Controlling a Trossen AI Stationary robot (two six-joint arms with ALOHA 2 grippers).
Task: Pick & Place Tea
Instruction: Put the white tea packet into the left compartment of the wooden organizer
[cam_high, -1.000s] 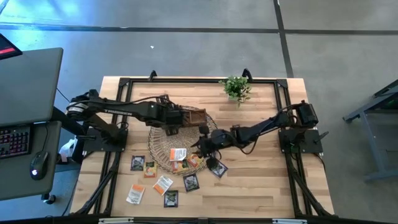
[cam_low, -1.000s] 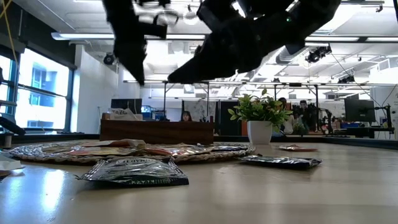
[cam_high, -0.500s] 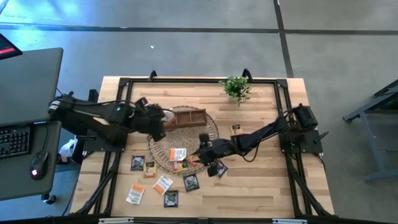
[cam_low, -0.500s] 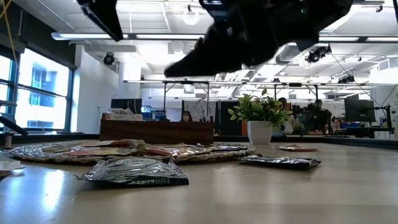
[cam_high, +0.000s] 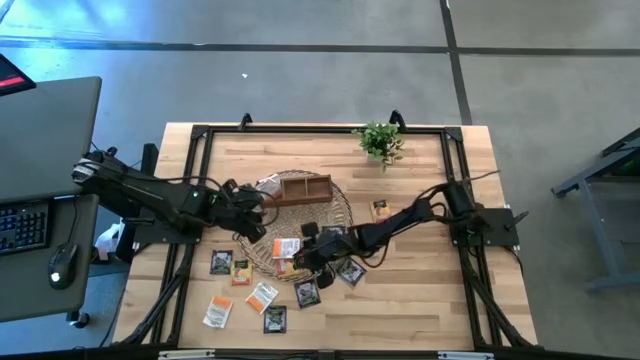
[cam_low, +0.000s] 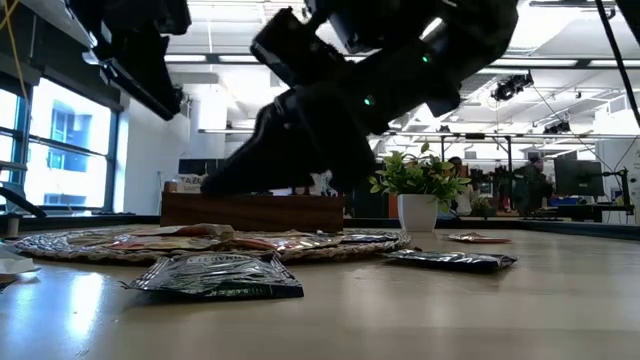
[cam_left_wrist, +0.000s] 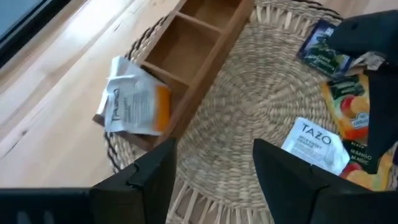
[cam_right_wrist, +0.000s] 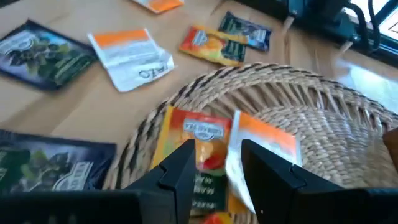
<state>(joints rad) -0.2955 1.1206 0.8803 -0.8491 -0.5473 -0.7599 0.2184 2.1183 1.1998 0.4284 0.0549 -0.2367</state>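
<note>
Bench edges: the bench (cam_high: 420, 300) is showing bare wood along its near right side and far left corner; a dark frame is running round its rim.
Open room: the right half of the bench is lying mostly free, with only one orange packet (cam_high: 380, 209), one dark packet and the plant (cam_high: 380, 141) at the far edge.
Mat: the round woven mat (cam_high: 345, 208) is sitting mid-bench, with the wooden tray (cam_high: 305, 187) resting on its far part.
Left gripper: the left gripper (cam_high: 256, 209) is hovering over the mat's left edge, beside the tray; its fingers (cam_left_wrist: 146, 177) are standing apart, holding nothing.
Right gripper: the right gripper (cam_high: 300, 252) is hanging low over the mat's near edge; its fingers (cam_right_wrist: 177, 171) are standing apart above an orange packet, clamped on nothing that shows.
Writing: a white packet (cam_left_wrist: 315, 144) on the mat is reading "TAZO"; other print is too small to read.
Tea, on the mat: orange and white packets (cam_high: 287, 248) are lying at the mat's near edge; one white-and-orange packet (cam_left_wrist: 134, 106) is sitting in the tray's left compartment.
Tea, off the mat: packets (cam_high: 263, 296) are lying scattered on the bench near and left of the mat, some dark (cam_high: 274, 319), some orange, some white with orange.
Tea, look: the packets are small, flat and square, slightly crinkled; a dark one (cam_low: 218, 275) is lying flat close to the low camera.
</note>
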